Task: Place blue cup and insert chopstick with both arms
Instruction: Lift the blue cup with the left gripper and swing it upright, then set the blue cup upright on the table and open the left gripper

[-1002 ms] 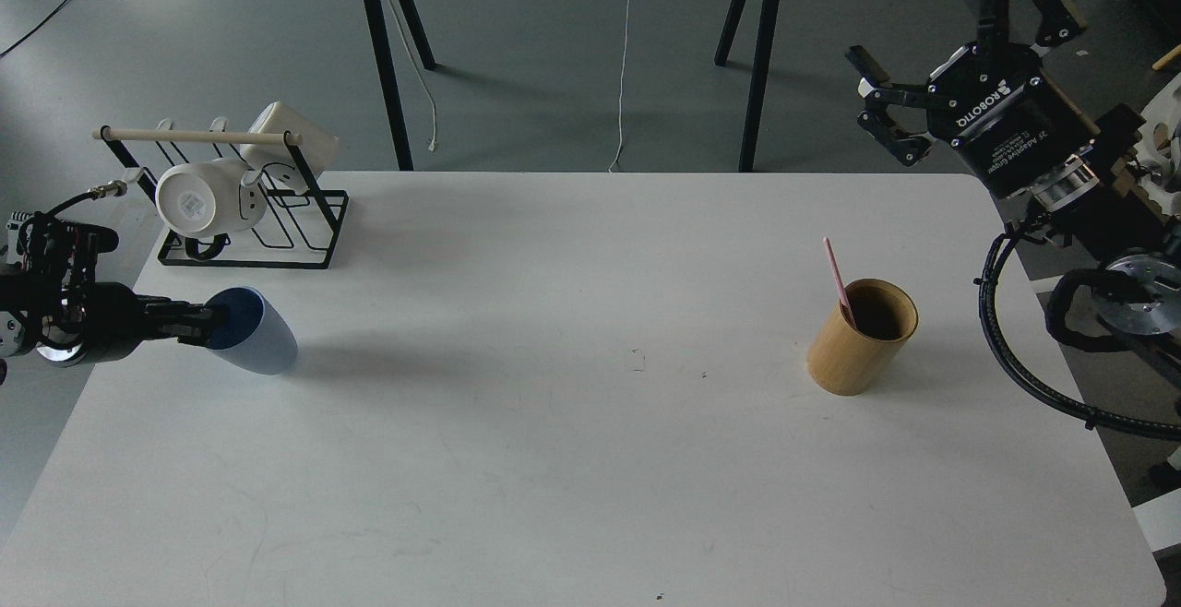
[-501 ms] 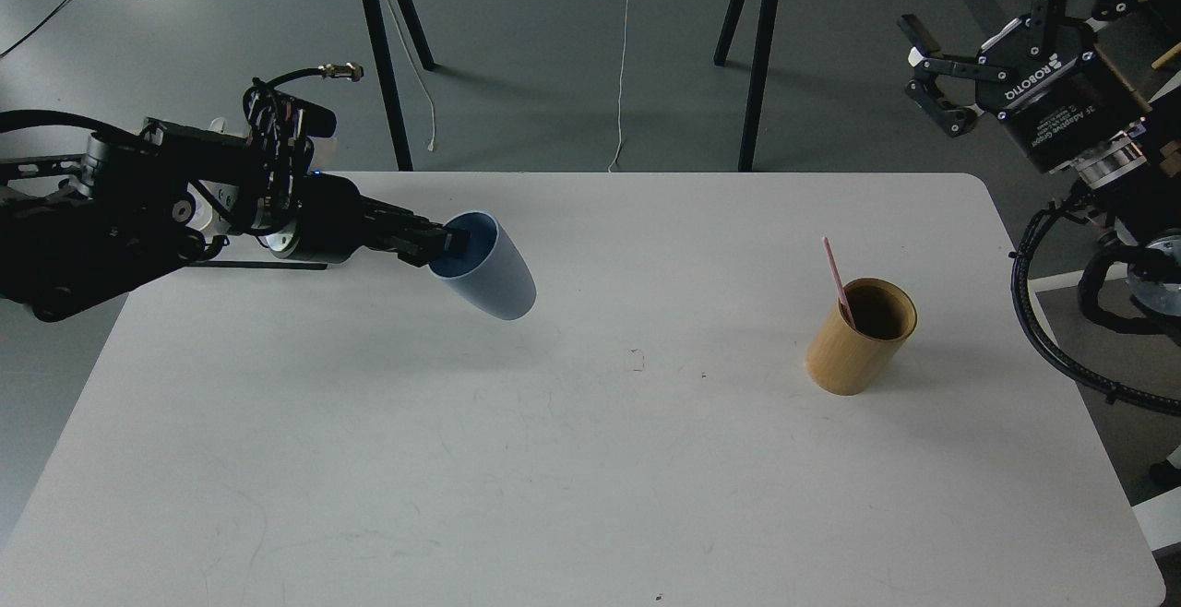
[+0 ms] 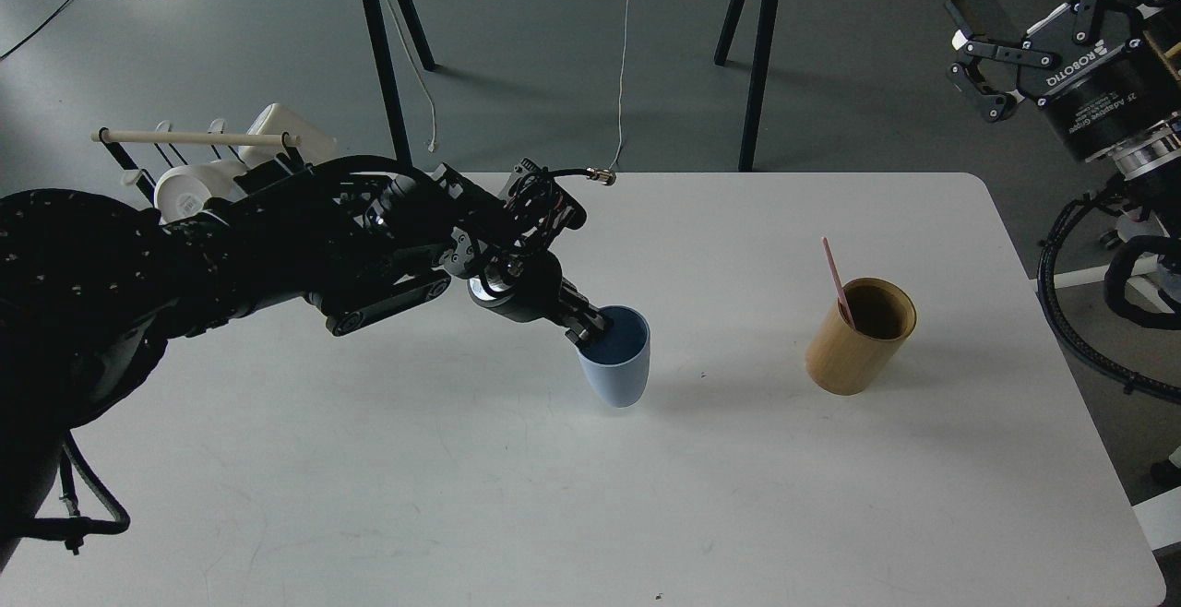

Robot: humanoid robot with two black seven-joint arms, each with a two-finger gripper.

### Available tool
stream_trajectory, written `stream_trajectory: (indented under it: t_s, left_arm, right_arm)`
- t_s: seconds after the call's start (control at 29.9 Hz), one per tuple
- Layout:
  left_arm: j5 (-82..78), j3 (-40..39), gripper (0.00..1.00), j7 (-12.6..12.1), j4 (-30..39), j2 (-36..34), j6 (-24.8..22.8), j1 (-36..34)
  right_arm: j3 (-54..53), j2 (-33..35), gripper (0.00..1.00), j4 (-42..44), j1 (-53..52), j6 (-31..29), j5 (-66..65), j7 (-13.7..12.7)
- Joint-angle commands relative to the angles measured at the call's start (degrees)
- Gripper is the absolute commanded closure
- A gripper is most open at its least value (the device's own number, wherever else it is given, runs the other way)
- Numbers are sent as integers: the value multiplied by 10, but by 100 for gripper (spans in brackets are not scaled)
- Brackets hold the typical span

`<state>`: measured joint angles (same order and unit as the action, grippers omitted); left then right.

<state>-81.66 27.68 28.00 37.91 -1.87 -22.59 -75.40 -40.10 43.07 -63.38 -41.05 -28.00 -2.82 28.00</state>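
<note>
Upright now, the small pale blue plastic cup [image 3: 616,363] hangs just above mid-bench, its rim pinched by the left gripper [image 3: 587,325]. Rightward, the thin pink chopstick [image 3: 838,280] leans in a tan wooden holder [image 3: 860,338]; the right gripper [image 3: 1033,12], fingers spread, hangs nearer above.

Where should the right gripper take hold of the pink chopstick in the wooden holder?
Probably on its free upper end, coming down from above. The rest is hidden inside the holder, and it leans up-left over the rim. The right gripper is open.
</note>
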Motion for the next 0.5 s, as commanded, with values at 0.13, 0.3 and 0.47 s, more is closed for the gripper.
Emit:
stream_trajectory:
  t_s: [0.13,0.3,0.47]
  left_arm:
    - [0,4,95,0,-45,19,-1,2]
    - [1,12,90,0,-50,19,-3,2]
    - [3,12,89,0,-48,19,-3,5]
  right_arm:
    - [0,1,1,1,8,0,0,0]
    - [0,4,1,1,9,0,0,0]
    - [0,4,1,1,10,0,0,0]
